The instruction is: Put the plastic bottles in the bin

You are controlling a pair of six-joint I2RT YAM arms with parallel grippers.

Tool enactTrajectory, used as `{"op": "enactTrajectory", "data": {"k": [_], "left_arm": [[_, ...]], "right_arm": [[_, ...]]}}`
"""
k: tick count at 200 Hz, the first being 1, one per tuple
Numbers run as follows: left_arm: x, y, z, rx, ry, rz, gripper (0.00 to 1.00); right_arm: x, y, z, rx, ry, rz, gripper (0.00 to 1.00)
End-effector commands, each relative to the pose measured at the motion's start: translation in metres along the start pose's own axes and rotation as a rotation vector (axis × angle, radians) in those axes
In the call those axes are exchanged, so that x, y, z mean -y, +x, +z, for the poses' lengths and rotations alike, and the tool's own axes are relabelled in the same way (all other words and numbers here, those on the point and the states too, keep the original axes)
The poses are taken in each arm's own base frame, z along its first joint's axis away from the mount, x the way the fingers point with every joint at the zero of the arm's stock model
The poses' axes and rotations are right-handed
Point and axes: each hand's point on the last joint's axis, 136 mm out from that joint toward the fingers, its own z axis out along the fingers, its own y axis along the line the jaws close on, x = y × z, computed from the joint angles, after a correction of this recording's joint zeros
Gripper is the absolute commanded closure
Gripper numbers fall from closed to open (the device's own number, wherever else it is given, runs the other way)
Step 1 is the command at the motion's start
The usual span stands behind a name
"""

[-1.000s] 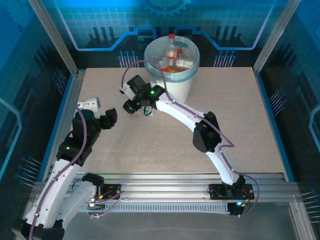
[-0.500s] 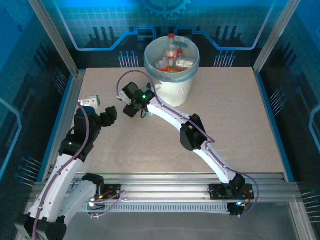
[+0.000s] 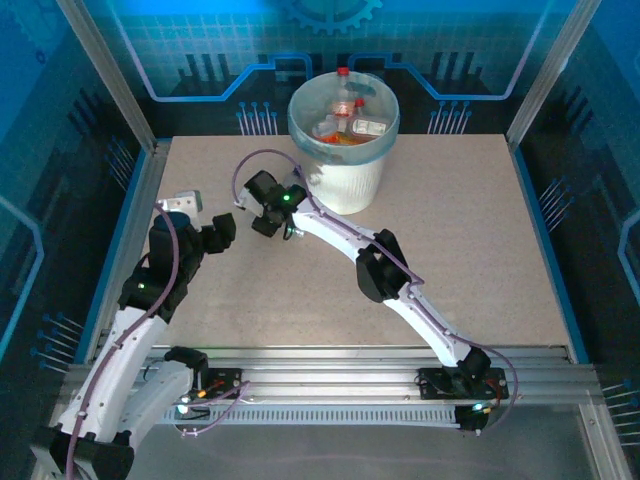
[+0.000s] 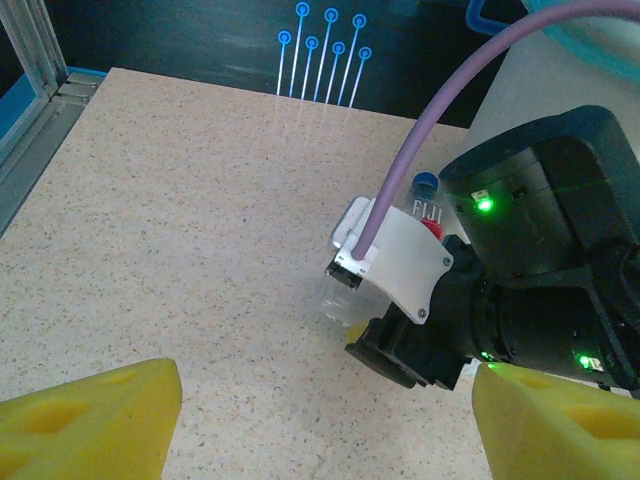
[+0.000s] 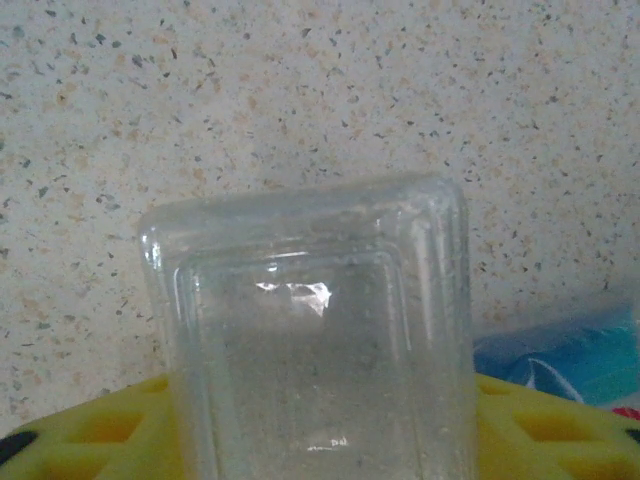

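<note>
Top external view is showing the bin (image 3: pixel 345 175) standing at the far middle of the table (image 3: pixel 480 250), its light-blue liner folded over the rim. Several plastic bottles (image 3: pixel 345 115) are lying piled inside it, one with a red cap sticking up at the back. The right arm is reaching in a long arc from its base across the table, and the right gripper (image 3: pixel 263 210) is pointing down at the tabletop just left of the bin's foot. The left gripper (image 3: pixel 219 236) is hovering close on its left, facing it.

From the left wrist, I am looking between two yellow pads (image 4: pixel 95 415) that are sitting wide apart at the bottom corners, holding nothing. Ahead, the right gripper's black body is crouching over a clear bottle (image 4: pixel 427 208) with a blue cap and FIJI lettering. The bottle is lying on its side on the table, cap end farthest from this camera.

From the right wrist, a different item, a square clear plastic container, is filling the gap between the right gripper's yellow fingers (image 5: pixel 75 430), with a strip of blue label showing at the right. The fingers are flanking it on both sides; whether they are pressing on it I cannot tell.
</note>
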Motion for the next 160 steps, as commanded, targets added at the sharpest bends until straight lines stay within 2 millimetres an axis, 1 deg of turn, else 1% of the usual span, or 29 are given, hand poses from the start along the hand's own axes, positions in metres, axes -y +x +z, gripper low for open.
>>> {"op": "enactTrajectory", "data": {"k": [1, 25, 41, 67, 88, 91, 93, 95, 113, 128, 145, 160], "left_arm": [[0.003, -0.017, -0.008, 0.036, 0.015, -0.030, 0.23], [0.004, -0.024, -0.013, 0.048, 0.017, -0.030, 0.23], [0.005, -0.031, -0.016, 0.060, 0.020, -0.028, 0.23], [0.008, -0.049, -0.022, 0.090, 0.018, -0.019, 0.23], [0.014, -0.070, -0.025, 0.124, 0.030, -0.027, 0.23], [0.016, -0.074, -0.025, 0.130, 0.034, -0.031, 0.23], [0.017, -0.077, -0.026, 0.136, 0.039, -0.034, 0.23], [0.018, -0.080, -0.026, 0.141, 0.041, -0.037, 0.23], [0.030, -0.103, -0.026, 0.175, 0.084, -0.063, 0.24], [0.043, -0.124, -0.025, 0.199, 0.132, -0.083, 0.25], [0.062, -0.146, -0.022, 0.212, 0.207, -0.108, 0.27], [0.083, -0.163, -0.016, 0.211, 0.284, -0.128, 0.28]], "right_arm": [[0.001, -0.024, -0.026, 0.054, 0.021, -0.027, 0.47], [0.005, -0.043, -0.055, 0.108, 0.024, -0.025, 0.52], [0.008, -0.055, -0.081, 0.145, 0.015, -0.012, 0.54], [0.013, -0.077, -0.136, 0.228, -0.008, 0.012, 0.55], [0.023, -0.099, -0.196, 0.337, -0.020, 0.034, 0.56], [0.024, -0.099, -0.198, 0.342, -0.020, 0.034, 0.55], [0.028, -0.104, -0.212, 0.368, -0.014, 0.036, 0.55], [0.030, -0.106, -0.220, 0.381, -0.011, 0.037, 0.55], [0.049, -0.118, -0.267, 0.473, 0.028, 0.044, 0.55], [0.072, -0.124, -0.306, 0.545, 0.083, 0.062, 0.55], [0.104, -0.125, -0.343, 0.612, 0.168, 0.097, 0.55], [0.139, -0.121, -0.366, 0.652, 0.262, 0.148, 0.55]]}}
